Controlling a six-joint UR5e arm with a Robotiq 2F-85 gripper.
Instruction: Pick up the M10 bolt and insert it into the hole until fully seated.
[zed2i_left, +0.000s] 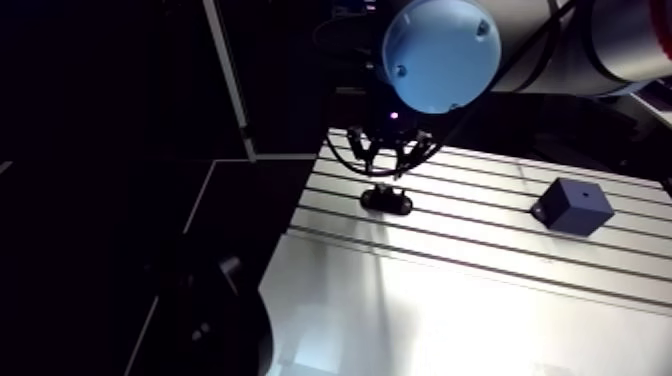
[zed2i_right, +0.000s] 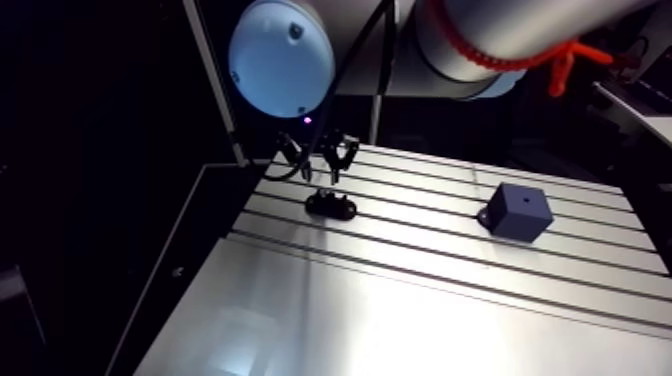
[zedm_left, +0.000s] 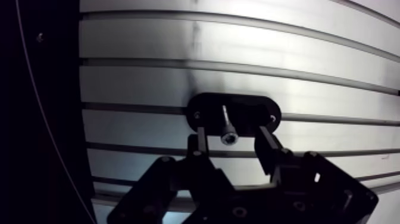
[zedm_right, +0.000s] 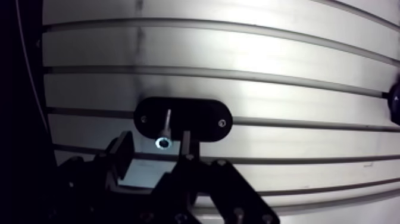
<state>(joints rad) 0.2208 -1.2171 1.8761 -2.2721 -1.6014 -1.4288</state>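
Gripper (zedm_left: 233, 142): your Robotiq two-finger unit, jaws spread and gripping nothing. It sits directly over the holder, and its fingers (zedm_left: 201, 138) flank the bolt on either side without touching it.

M10 bolt (zedm_left: 227, 126): socket-head type. You see it standing in the middle of the black oval holder (zedm_left: 256, 107), head up towards the wrist camera.

Holder: lies flat on the slotted aluminium table (zedm_left: 238, 53), across one slot, near the table's edge.

Black block (zed2i_left: 573, 205): cube with a small hole in its top face. It stands on the same table, well apart from the holder.
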